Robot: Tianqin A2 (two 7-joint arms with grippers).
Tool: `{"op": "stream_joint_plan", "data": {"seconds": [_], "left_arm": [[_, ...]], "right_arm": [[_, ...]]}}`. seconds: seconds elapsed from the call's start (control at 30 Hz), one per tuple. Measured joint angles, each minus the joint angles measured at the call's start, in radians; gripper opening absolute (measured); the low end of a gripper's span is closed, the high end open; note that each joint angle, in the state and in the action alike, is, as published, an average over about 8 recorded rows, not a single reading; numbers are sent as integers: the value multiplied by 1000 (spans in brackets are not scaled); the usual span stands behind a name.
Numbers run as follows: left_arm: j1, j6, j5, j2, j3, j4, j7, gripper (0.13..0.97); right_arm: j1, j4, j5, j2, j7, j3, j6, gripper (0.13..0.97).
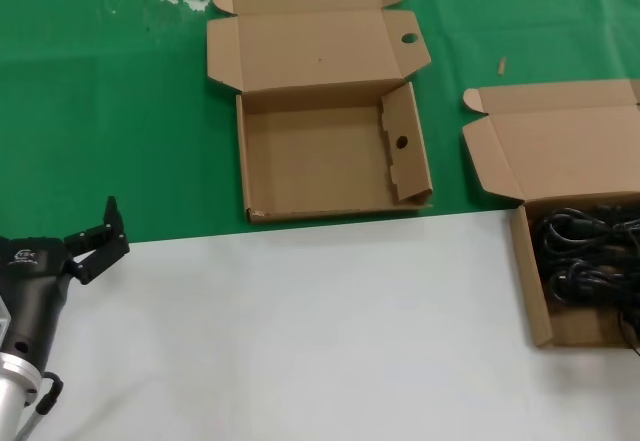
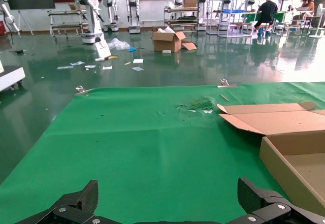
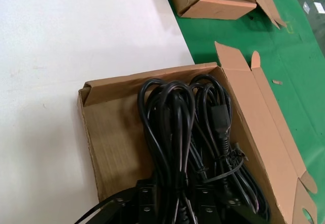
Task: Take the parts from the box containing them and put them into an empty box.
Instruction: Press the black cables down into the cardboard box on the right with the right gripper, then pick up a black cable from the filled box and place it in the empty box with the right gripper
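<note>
The parts are black power cables point(image 1: 590, 256), coiled in bundles inside the brown box point(image 1: 530, 281) at the right edge of the table. In the right wrist view my right gripper point(image 3: 175, 203) is down in this box point(image 3: 111, 132), its two fingers closed in on either side of one cable bundle point(image 3: 177, 127). This gripper is out of the head view. The empty box point(image 1: 310, 166), with round holes in its lid tab and side flap, lies open at the far middle. My left gripper point(image 1: 100, 241) is open and empty over the table's left side, well left of the empty box point(image 2: 299, 168).
The near half of the table is white point(image 1: 300, 331), the far half is a green mat point(image 1: 100, 111). Both boxes' lids lie open and flat towards the far side. A small scrap point(image 1: 502, 64) lies on the mat between the lids.
</note>
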Motion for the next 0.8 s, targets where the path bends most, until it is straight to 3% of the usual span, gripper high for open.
{"op": "stream_joint_plan", "data": {"seconds": [0.17,0.47,0.8], "left_arm": [[0,0,0,0,0,0,0,966],[0,0,0,0,0,0,0,966],[0,0,0,0,0,0,0,966]], "right_arm": [[11,-4,0,-4,3,-7,-4,267],[6,29,-5,-5,28,11,-9,215],[-60,201,21,-16,84,110,-19,215]]}}
